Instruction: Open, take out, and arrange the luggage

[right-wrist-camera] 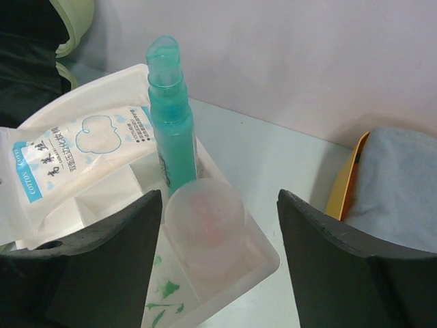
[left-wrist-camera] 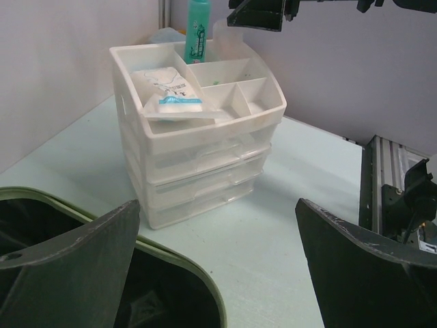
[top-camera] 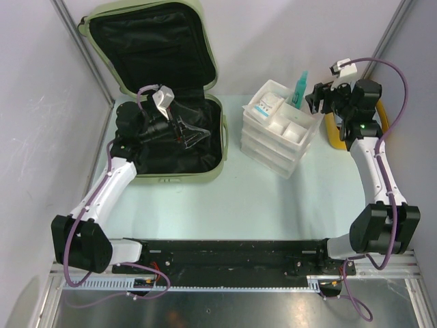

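**Luggage.** The luggage (top-camera: 191, 178) lies open at the far left corner of the table (top-camera: 273, 205). Its lid leans back against the rear wall, so the lower shell is exposed for access from above. The lining is black. The arm hides much of the lower shell, so it cannot be told whether any items lie in it.

**Left gripper.** The left gripper (top-camera: 194, 134) hangs high above the lower shell, near its right rim. Its jaws are spread wide with nothing between them. Judgement: it is positioned to reach for the next item.

**Right gripper.** The right gripper (top-camera: 311, 100) hovers over the far right corner of the organizer (top-camera: 273, 147). Its jaws are apart and clamp nothing. Judgement: this position suits placing items into the top tray.

**Organizer.** It stands mid-table, toward the far edge, close to the luggage. It has three drawers below a divided top tray.
- The far compartment holds an upright teal bottle (right-wrist-camera: 171, 130).
- A round translucent jar (right-wrist-camera: 205, 219) sits just beside the bottle, below the right jaws.
- A cotton-pad packet (right-wrist-camera: 75, 154) lies tilted across the left compartments.
- The drawer contents cannot be made out.

**Tub.** A yellow tub (right-wrist-camera: 345, 184) at the right edge holds a grey-blue cloth (right-wrist-camera: 399, 178).
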{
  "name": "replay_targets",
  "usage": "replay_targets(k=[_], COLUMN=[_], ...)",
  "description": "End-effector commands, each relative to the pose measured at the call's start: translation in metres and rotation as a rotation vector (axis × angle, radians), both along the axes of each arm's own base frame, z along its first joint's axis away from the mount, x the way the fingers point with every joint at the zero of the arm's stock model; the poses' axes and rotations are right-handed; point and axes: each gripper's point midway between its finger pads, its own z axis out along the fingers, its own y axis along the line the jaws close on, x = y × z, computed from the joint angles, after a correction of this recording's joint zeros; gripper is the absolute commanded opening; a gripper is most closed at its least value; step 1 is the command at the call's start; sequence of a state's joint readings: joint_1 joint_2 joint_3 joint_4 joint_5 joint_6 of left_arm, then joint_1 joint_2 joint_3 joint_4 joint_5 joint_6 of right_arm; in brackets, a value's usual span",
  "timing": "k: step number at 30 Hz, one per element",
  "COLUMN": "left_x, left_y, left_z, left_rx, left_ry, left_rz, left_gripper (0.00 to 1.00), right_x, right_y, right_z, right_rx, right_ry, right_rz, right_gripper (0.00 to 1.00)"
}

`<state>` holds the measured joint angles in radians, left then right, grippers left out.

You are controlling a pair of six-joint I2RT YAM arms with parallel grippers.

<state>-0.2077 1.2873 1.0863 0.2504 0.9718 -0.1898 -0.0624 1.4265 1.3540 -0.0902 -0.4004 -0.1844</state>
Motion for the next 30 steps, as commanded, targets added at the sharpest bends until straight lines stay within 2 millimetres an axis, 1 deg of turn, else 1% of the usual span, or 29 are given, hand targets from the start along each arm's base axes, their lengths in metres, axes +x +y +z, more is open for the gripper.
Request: replay_targets(k=[1,2,3,4,5,6,7,8,9,11,12,13,15,16,17,18,23,26,28,30], left_x=[0.001,0.000,-0.001,-0.002,-0.001,-0.003,-0.003,-0.004,-0.004,-0.005,-0.006,-0.006,-0.008,-0.008,-0.009,-0.009,-0.014,-0.015,-0.015,-0.016], left_y=[0.004,0.005,0.005,0.006,0.008,0.007,0.008,0.009,0.009,0.010,0.010,0.010,0.010,0.011,0.011,0.012,0.013,0.013,0.013,0.014], left_z=[0.019,0.019,0.018,0.018,0.017,0.016,0.017,0.015,0.014,0.013,0.012,0.013,0.014,0.014,0.015,0.015,0.013,0.011,0.012,0.011], left_rx=[0.003,0.004,0.007,0.009,0.014,0.019,0.023,0.030,0.034,0.039,0.040,0.041,0.041,0.042,0.042,0.042,0.041,0.039,0.039,0.039], left_ry=[-0.067,-0.069,-0.065,-0.065,-0.071,-0.065,-0.072,-0.076,-0.073,-0.070,-0.066,-0.066,-0.066,-0.066,-0.067,-0.067,-0.060,-0.054,-0.052,-0.052], left_rz=[0.012,0.015,0.013,0.014,0.017,0.014,0.014,0.014,0.017,0.022,0.022,0.020,0.022,0.023,0.026,0.030,0.032,0.037,0.038,0.040], left_gripper=[1.00,1.00,1.00,1.00,1.00,1.00,1.00,1.00,1.00,1.00,1.00,1.00,1.00,1.00,1.00,1.00,1.00,0.99,0.99,0.99], right_x=[-0.015,-0.020,-0.025,-0.035,-0.039,-0.049,-0.057,-0.061,-0.069,-0.072,-0.075,-0.075,-0.073,-0.072,-0.065,-0.066,-0.051,-0.041,-0.034,-0.030], right_y=[0.009,0.017,0.022,0.029,0.030,0.053,0.061,0.069,0.085,0.094,0.099,0.104,0.108,0.111,0.113,0.113,0.111,0.114,0.115,0.116], right_z=[0.046,0.050,0.049,0.058,0.057,0.052,0.054,0.051,0.043,0.033,0.024,0.017,0.002,-0.003,-0.005,-0.012,-0.024,-0.031,-0.039,-0.045], right_rx=[-0.008,-0.028,-0.043,-0.056,-0.074,-0.099,-0.119,-0.134,-0.160,-0.191,-0.208,-0.225,-0.243,-0.257,-0.262,-0.269,-0.302,-0.297,-0.302,-0.312], right_ry=[-0.131,-0.147,-0.139,-0.159,-0.154,-0.135,-0.140,-0.128,-0.105,-0.073,-0.042,-0.022,0.044,0.065,0.085,0.122,0.170,0.202,0.226,0.243], right_rz=[0.029,0.053,0.077,0.095,0.097,0.155,0.173,0.193,0.239,0.246,0.260,0.265,0.275,0.278,0.280,0.285,0.279,0.291,0.296,0.303], right_gripper=[0.74,0.74,0.74,0.75,0.75,0.75,0.75,0.75,0.74,0.73,0.72,0.71,0.70,0.69,0.68,0.68,0.62,0.59,0.57,0.54])
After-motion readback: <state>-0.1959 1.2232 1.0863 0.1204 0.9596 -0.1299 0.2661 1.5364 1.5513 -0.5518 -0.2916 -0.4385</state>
